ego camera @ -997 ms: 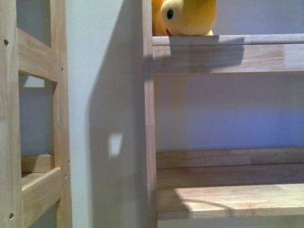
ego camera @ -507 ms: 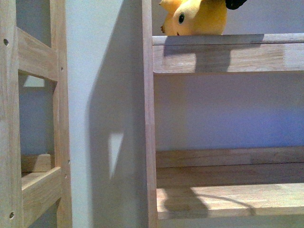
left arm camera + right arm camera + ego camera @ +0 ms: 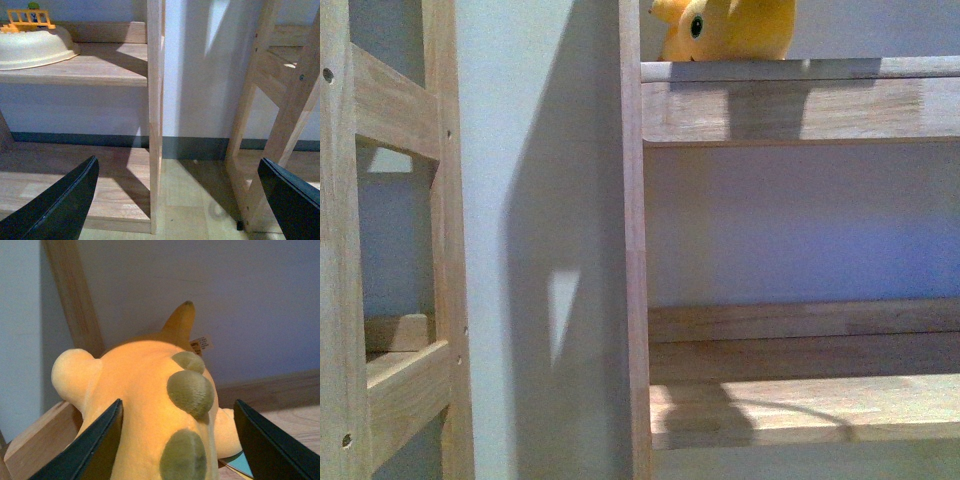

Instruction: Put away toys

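The toy, an orange-yellow plush animal (image 3: 730, 30) with a black eye, rests on the top shelf board (image 3: 800, 70) at the upper edge of the front view. In the right wrist view its spotted back (image 3: 150, 405) fills the space between the two black fingers of my right gripper (image 3: 177, 445), which is open, both fingers standing apart from the plush. A pointed ear (image 3: 181, 320) and a small label show behind it. My left gripper (image 3: 175, 200) hangs open and empty low down, over the floor by the shelf's post (image 3: 156, 115). Neither gripper shows in the front view.
A cream tray (image 3: 30, 50) with yellow plastic pieces (image 3: 30, 20) sits on a lower shelf. A wooden ladder-like frame (image 3: 390, 240) stands left of the shelf unit, with a wall gap between them. The lower shelf board (image 3: 800, 410) lies bare.
The plush has shifted on the top shelf and its face still points left. A black gripper part seen above it half a second ago has left the front view.
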You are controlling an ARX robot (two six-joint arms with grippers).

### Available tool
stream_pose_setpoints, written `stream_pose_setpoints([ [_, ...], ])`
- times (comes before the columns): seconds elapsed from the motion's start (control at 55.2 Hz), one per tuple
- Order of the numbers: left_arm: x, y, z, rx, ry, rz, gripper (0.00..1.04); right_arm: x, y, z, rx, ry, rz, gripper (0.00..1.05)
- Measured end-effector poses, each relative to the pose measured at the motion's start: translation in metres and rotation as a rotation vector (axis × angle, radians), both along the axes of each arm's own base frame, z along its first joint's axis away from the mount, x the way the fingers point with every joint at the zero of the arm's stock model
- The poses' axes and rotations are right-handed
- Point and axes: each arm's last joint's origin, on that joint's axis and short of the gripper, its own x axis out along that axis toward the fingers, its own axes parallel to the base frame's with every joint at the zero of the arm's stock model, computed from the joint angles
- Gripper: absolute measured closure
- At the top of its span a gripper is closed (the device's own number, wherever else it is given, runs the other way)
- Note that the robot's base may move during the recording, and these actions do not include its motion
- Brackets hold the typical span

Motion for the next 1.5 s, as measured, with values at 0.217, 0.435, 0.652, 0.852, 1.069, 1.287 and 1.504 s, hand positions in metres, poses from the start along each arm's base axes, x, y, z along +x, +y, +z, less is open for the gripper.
stream_pose_setpoints([
  [0.217,0.000,0.000,0.000,0.000,0.000,0.000,0.06,-0.030,-0.016,0.023,0.011,-0.114,-0.064,0.07],
  [0.435,0.000,0.000,0.000,0.000,0.000,0.000,0.06,-0.083,-0.052,0.038,0.047,-0.153,-0.194,0.07],
  [0.652,0.000,0.000,0.000,0.000,0.000,0.000,0.06,-0.141,-0.089,0.020,0.034,-0.099,-0.358,0.07],
  [0.852,0.000,0.000,0.000,0.000,0.000,0.000,0.06,-0.203,-0.113,-0.015,0.016,-0.057,-0.408,0.07],
  [1.069,0.000,0.000,0.000,0.000,0.000,0.000,0.06,-0.272,-0.119,-0.078,0.013,-0.006,-0.389,0.07],
  [1.287,0.000,0.000,0.000,0.000,0.000,0.000,0.06,-0.294,-0.114,-0.146,0.057,0.031,-0.414,0.07],
  [1.504,0.000,0.000,0.000,0.000,0.000,0.000,0.06,-0.286,-0.101,-0.225,0.065,0.199,-0.378,0.07],
])
